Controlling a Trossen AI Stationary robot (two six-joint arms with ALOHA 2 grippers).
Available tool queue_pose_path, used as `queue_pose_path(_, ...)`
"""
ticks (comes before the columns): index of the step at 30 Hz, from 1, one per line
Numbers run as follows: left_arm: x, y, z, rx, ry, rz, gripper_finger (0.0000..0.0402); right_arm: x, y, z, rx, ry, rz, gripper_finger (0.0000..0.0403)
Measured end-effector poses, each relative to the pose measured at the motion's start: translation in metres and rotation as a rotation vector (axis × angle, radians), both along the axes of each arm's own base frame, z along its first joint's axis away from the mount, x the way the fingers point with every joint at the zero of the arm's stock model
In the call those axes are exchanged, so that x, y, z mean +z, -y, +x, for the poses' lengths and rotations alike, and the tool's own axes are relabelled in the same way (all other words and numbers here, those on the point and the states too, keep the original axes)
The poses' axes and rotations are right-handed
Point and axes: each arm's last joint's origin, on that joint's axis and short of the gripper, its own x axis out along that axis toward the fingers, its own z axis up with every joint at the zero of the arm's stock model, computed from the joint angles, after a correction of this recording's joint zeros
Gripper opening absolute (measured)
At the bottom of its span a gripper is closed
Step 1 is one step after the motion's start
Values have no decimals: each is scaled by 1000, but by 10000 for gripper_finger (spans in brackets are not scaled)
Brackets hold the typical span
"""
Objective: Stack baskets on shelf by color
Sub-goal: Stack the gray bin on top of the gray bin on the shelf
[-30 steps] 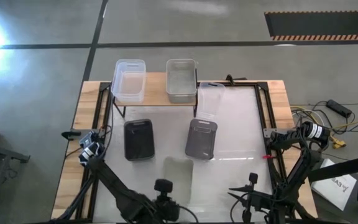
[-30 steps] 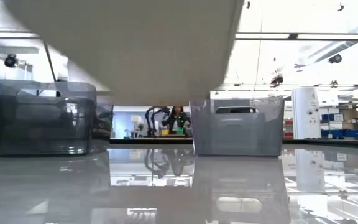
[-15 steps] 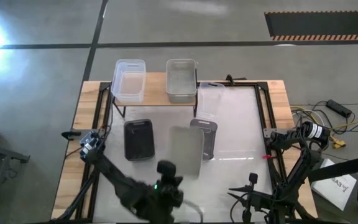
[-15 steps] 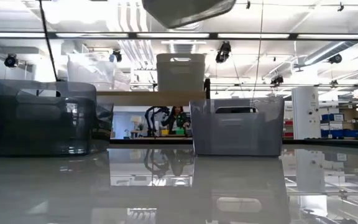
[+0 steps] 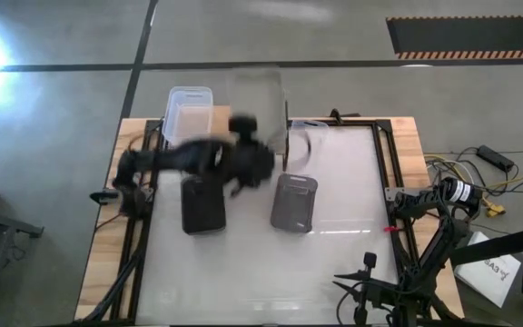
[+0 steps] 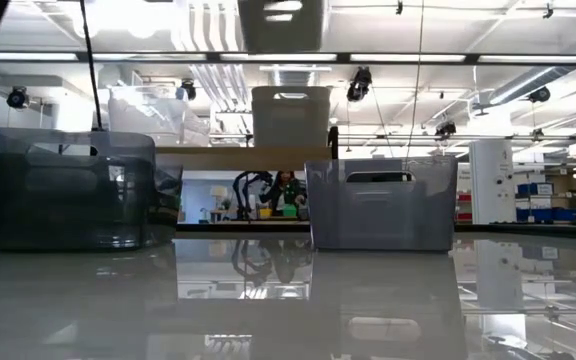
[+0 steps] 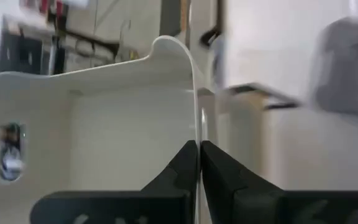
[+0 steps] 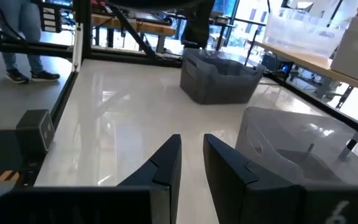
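Observation:
My left gripper (image 7: 199, 149) is shut on a light grey basket (image 5: 257, 95), which it carries in the air over the shelf (image 5: 228, 118). In the low view this basket (image 6: 281, 25) hangs above another light grey basket (image 6: 290, 116) standing on the shelf's wooden board (image 6: 238, 152) next to a clear basket (image 6: 148, 112). A dark grey basket (image 5: 202, 204), a mid-grey basket (image 5: 293, 202) and a clear basket (image 5: 307, 145) stand on the table. My right gripper (image 8: 191, 155) waits near the table's near right corner, fingers a little apart, with nothing between them. My left gripper pinches one wall of the light grey basket at its rim (image 7: 197, 134). One finger (image 7: 179, 165) is inside the basket and the other (image 7: 219, 168) outside. The basket is lifted clear, above the shelf.
The table's white top is bounded by black rails (image 5: 384, 163) and wooden edges. In the right wrist view the dark grey basket (image 8: 219, 78) stands farther off and the mid-grey one (image 8: 297, 149) closer. A person's legs (image 8: 17, 43) show beyond the table.
My left gripper has swung from the table's near edge up and toward the far edge, turning as it went. It has carried the light grey basket from just in front of the low camera to above the shelf's right half.

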Motion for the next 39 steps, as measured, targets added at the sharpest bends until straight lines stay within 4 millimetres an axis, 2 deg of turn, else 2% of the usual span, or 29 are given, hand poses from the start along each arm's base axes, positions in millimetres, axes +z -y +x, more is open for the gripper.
queue_pose_path(5, 2, -80, 2, 65, -7, -67, 0, 0, 0, 0, -8, 11, 39, 61)
queue_pose_path(8, -1, -108, 4, 21, -3, -123, 0, 0, 0, 0, -12, 18, 64, 61)
queue_pose_path(10, -4, -116, 6, -10, -18, -145, 0, 0, 0, 0, -15, 22, 77, 61)
queue_pose_path(19, -7, -114, 2, -135, -41, -278, 0, 0, 0, 0, -16, 25, 89, 61)
queue_pose_path(32, -10, -113, -2, -72, -27, -359, 2, 0, 0, 0, -16, 25, 88, 61)
queue_pose_path(39, -4, -113, -6, -81, -13, -358, 60, 0, 0, 0, -16, 25, 87, 61)
